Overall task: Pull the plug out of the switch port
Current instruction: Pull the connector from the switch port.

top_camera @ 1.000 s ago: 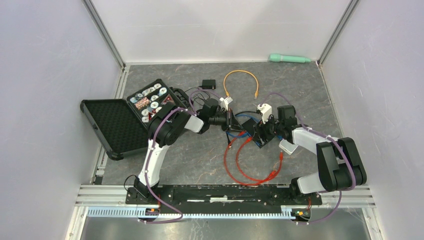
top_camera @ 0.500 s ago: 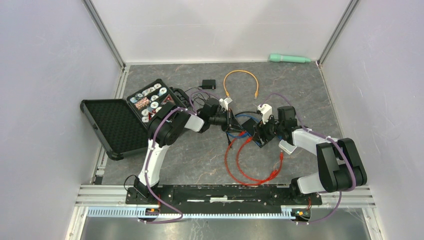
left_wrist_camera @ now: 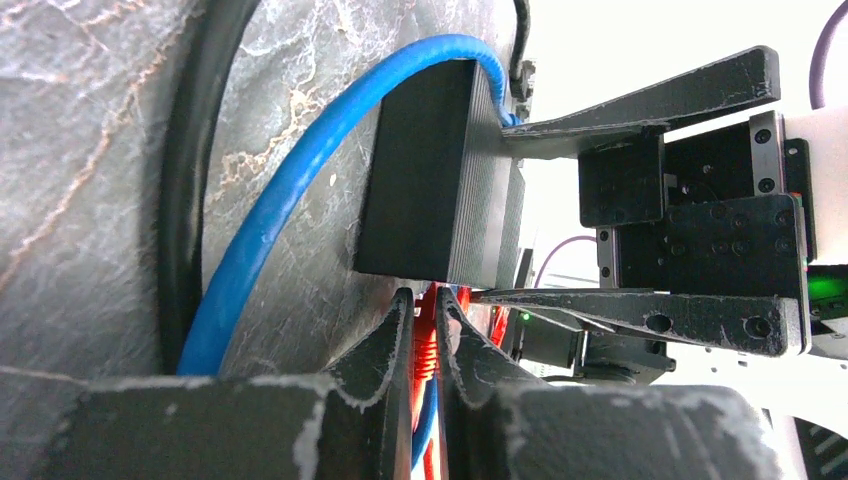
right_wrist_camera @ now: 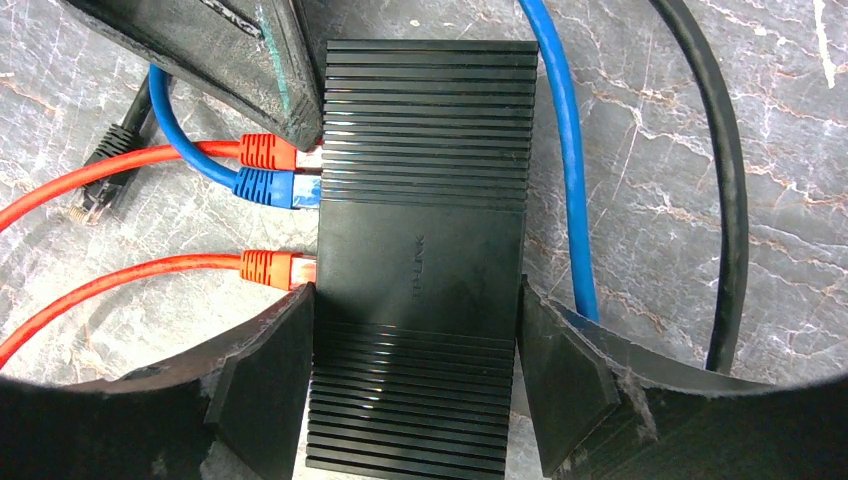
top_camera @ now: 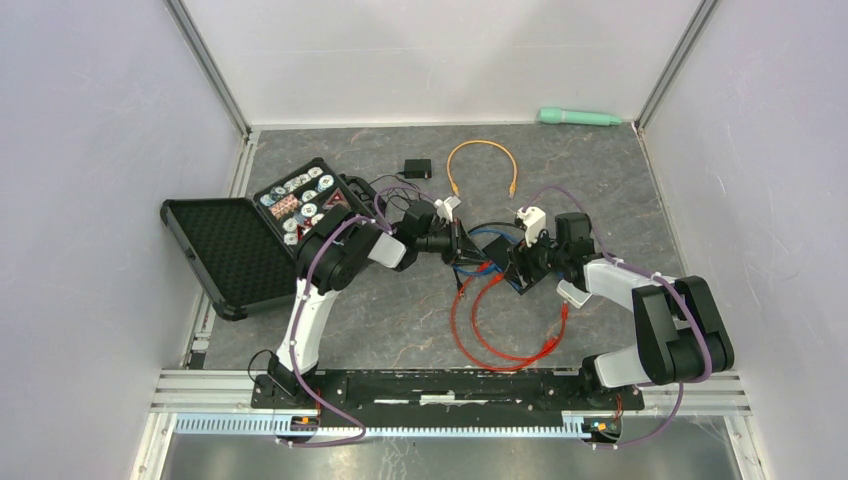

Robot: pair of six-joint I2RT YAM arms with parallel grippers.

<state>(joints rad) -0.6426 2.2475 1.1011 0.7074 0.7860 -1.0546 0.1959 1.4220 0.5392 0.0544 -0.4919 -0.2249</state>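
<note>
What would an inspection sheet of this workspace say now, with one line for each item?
Surface: grey marbled table top.
Job's things: black network switch; upper red plug, blue plug and lower red plug all sit in its ports.
Clutter: open black tool case, small black box, green cylinder.
Grippers: left gripper shut on upper red plug; right gripper clamps the switch by its sides.
Cables: loose orange patch cable; black cable beside the switch.
Surroundings: white walls; metal rails at the table's edges.
</note>
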